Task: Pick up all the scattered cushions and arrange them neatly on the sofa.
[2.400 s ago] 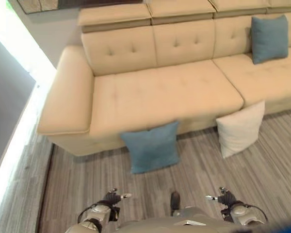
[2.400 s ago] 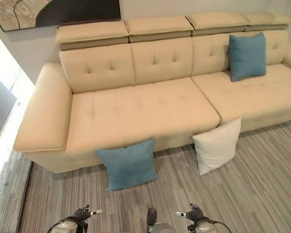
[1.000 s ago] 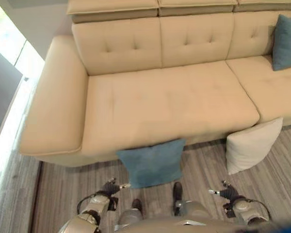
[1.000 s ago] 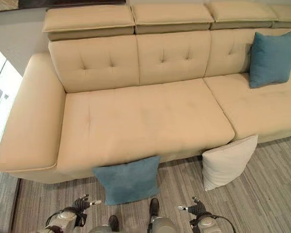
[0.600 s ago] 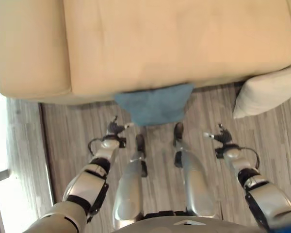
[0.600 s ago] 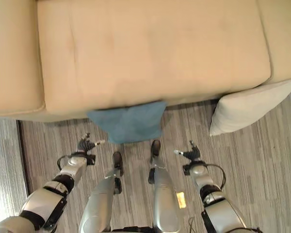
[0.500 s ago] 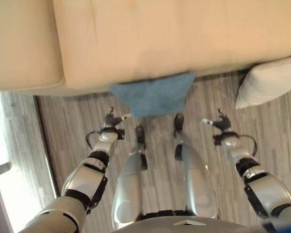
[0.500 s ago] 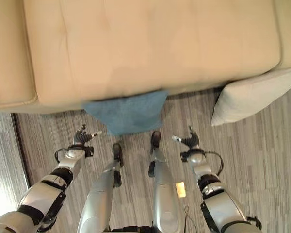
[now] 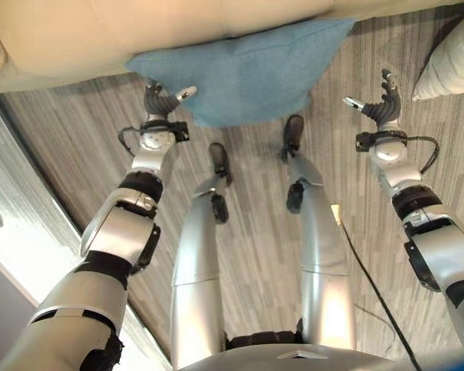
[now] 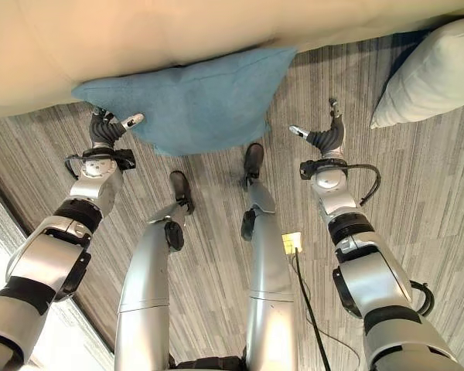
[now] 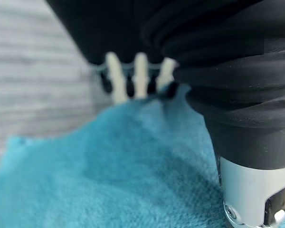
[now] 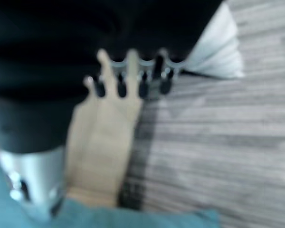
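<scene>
Two cushions lie on the striped grey floor (image 9: 77, 154) against the front edge of the beige sofa (image 9: 100, 31). No label or writing is legible on any item.

Left eye view: the blue cushion (image 9: 247, 66) leans under the sofa edge, between the two hands. The left hand (image 9: 161, 99) sits at the cushion's left corner, fingers loosely bent and spread, thumb extended over the fabric edge, clamped on nothing. The right hand (image 9: 383, 104) is raised over bare floor, well apart from the blue cushion, fingers relaxed and apart. The white cushion (image 9: 452, 58) lies just beyond the right hand, toward the robot's right.

Right eye view: the left hand (image 10: 107, 126) overlaps the lower left corner of the blue cushion (image 10: 193, 97); contact cannot be confirmed. The right hand (image 10: 325, 137) stands between the blue cushion and the white cushion (image 10: 433, 73), touching neither.

Left wrist view: the fingers (image 11: 140, 76) extend straight over the blue cushion (image 11: 109, 175), which lies directly below the hand.

Right wrist view: the fingers (image 12: 130, 71) extend straight above the floor; the white cushion (image 12: 218, 52) lies past the fingertips, and the sofa front (image 12: 99, 142) shows below them.
</scene>
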Motion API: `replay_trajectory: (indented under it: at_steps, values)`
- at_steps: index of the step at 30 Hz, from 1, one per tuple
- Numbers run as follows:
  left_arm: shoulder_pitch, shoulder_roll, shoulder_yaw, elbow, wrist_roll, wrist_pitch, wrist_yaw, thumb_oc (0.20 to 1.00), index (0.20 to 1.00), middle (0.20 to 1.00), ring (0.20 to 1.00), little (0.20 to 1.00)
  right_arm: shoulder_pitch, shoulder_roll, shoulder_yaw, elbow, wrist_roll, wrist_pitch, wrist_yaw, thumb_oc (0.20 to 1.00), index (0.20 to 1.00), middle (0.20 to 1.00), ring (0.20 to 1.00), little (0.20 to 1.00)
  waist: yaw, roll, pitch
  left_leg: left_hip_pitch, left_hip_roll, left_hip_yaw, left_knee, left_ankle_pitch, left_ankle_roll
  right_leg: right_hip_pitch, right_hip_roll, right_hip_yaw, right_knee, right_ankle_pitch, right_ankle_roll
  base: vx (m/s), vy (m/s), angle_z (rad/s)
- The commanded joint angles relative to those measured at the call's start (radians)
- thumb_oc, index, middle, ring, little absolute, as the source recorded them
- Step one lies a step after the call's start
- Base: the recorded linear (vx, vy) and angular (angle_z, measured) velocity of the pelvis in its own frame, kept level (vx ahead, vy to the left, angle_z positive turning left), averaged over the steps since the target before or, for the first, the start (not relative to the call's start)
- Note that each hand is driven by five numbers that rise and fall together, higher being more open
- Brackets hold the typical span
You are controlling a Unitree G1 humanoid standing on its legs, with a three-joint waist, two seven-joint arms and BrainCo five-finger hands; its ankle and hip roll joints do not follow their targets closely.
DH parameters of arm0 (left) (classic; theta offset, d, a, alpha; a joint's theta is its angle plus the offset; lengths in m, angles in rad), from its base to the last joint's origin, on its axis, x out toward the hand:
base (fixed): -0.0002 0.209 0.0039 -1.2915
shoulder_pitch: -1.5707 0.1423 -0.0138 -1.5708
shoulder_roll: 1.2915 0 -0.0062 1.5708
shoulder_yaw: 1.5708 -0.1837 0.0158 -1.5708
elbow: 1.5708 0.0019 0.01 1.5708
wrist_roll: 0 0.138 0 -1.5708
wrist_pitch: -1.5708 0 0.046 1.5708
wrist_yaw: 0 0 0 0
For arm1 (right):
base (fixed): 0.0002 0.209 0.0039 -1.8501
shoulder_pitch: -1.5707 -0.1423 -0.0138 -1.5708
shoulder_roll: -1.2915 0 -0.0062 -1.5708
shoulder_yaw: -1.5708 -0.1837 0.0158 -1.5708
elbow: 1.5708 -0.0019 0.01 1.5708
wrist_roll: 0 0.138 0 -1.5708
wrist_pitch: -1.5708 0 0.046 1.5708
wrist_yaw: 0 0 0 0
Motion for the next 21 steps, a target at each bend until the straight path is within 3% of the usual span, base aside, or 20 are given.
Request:
replay_trajectory:
  at_steps: [1,4,13,21]
  values:
    - [0.139,-0.024,0.007,-0.029,0.015,-0.04,0.001,1.0,1.0,1.0,1.0,1.0,0.14,0.014,0.02,-0.033,0.059,-0.058,0.0,1.0,1.0,1.0,1.0,1.0,-0.006,0.031,-0.157,0.026,0.01,-0.037,-0.149,0.082,-0.038,0.029,-0.006,0.048,0.114,-0.131,0.092,0.01,0.007,-0.05]
    - [0.114,-0.029,-0.01,-0.059,0.012,-0.045,0.001,1.0,1.0,1.0,1.0,1.0,0.12,0.006,0.023,-0.078,0.114,-0.081,0.043,1.0,1.0,1.0,1.0,1.0,-0.004,0.036,-0.159,-0.01,0.008,-0.031,-0.138,0.083,-0.034,-0.01,-0.004,0.052,0.122,-0.127,0.098,0.0,0.005,-0.03]
    - [0.093,-0.053,-0.052,-0.171,0.031,-0.069,0.016,1.0,1.0,1.0,1.0,1.0,0.062,0.018,0.067,-0.119,0.092,-0.083,0.066,1.0,1.0,1.0,1.0,1.0,0.015,0.051,-0.16,-0.053,0.008,-0.038,-0.133,0.097,-0.038,-0.048,-0.005,0.045,0.134,-0.123,0.1,-0.01,-0.018,0.0]
    - [-0.076,-0.097,-0.115,-0.201,0.033,-0.089,0.049,1.0,1.0,1.0,1.0,1.0,-0.184,0.08,0.178,0.117,0.101,-0.03,0.084,1.0,1.0,1.0,1.0,1.0,0.06,0.084,-0.135,-0.1,0.004,-0.057,-0.108,0.108,-0.041,-0.09,-0.009,0.038,0.179,-0.131,0.099,-0.01,-0.036,0.06]
